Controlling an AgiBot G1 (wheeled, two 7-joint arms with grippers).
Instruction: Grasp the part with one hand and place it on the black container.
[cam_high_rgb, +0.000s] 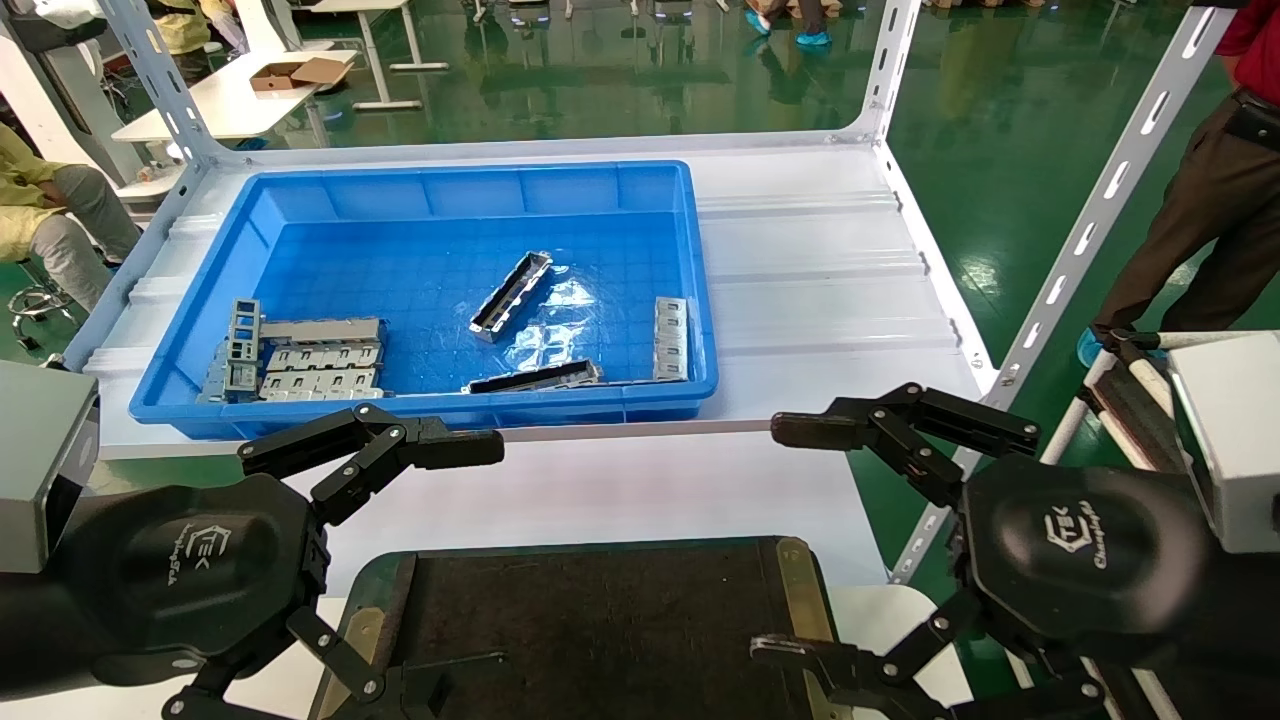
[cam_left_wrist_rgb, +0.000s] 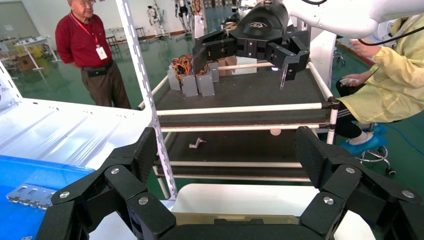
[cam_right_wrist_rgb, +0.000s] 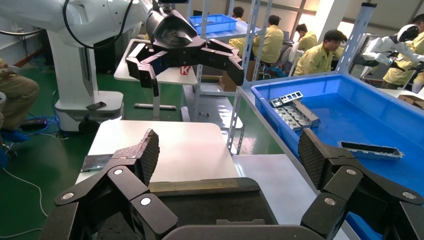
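- Head view: a workshop with a glossy green floor lies behind a white bench (cam_high_rgb: 820, 290) framed by perforated steel uprights. On it stands a blue bin (cam_high_rgb: 700, 300) holding several metal pieces. The part (cam_high_rgb: 512, 295), a slim silver channel, lies diagonally near the bin's middle, apart from the grey plates (cam_high_rgb: 320, 365) stacked at its left end, so we judge it the easiest to reach. The black container (cam_high_rgb: 600, 620) sits nearest us, bare, ready to receive it. Our left hand (cam_high_rgb: 400, 560) and right hand (cam_high_rgb: 790, 540) hover at either side of the container, fingers spread wide, holding nothing; no grasp has begun.
- Left wrist view: our left fingers (cam_left_wrist_rgb: 135, 155) stand apart; across the way the right hand (cam_left_wrist_rgb: 250, 47) hangs before a dark cart.
- Right wrist view: our right fingers (cam_right_wrist_rgb: 315, 155) gape open over the container's edge (cam_right_wrist_rgb: 200, 186); the part (cam_right_wrist_rgb: 371, 149) rests in the bin beyond.
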